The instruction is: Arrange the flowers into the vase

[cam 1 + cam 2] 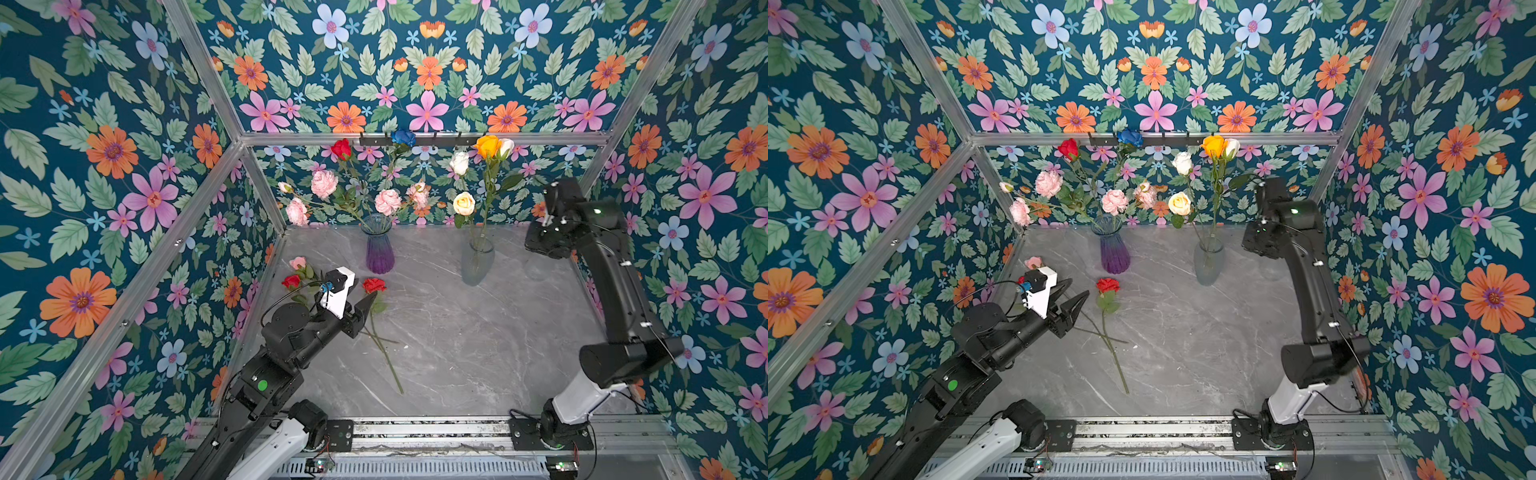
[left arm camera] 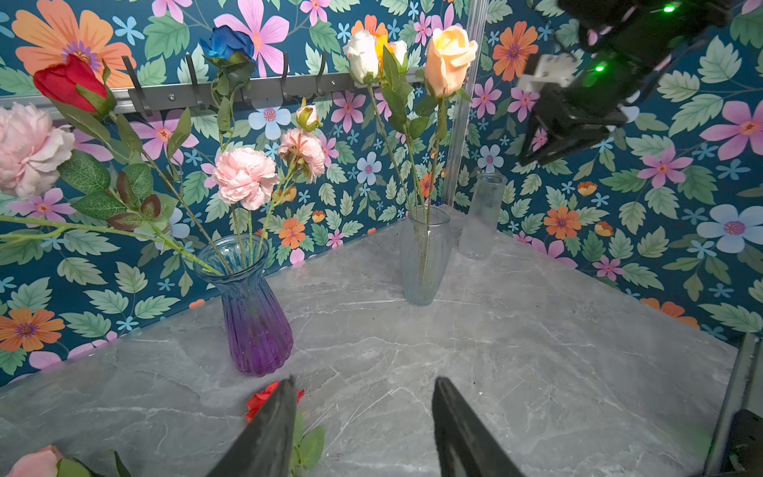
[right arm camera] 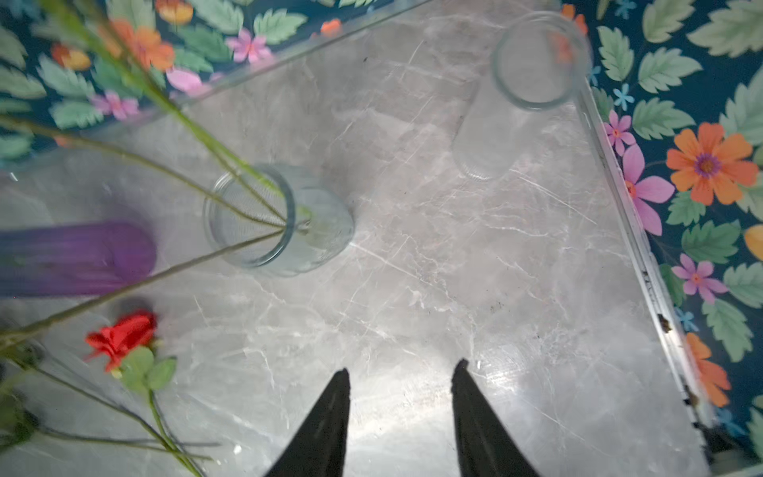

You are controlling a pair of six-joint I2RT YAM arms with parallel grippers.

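At the left wall a pink bud (image 1: 297,262) and a red rose (image 1: 291,281) lie on the grey marbled table (image 1: 457,340). Beside them is the left gripper (image 2: 364,382), its tapered black jaws apart and empty. A ruffled red flower (image 1: 374,285) lies just beside it, its thin green stem crossing another. Further back, a ribbed purple vase (image 1: 379,253) holds frilly pink carnations (image 1: 387,202) and a blue rose (image 1: 403,137). A clear fluted vase (image 1: 477,262) holds smooth white (image 1: 459,163), cream (image 1: 464,203) and orange roses (image 1: 487,146). The right gripper (image 3: 402,367) hangs over the table's right rear, jaws parted, holding nothing.
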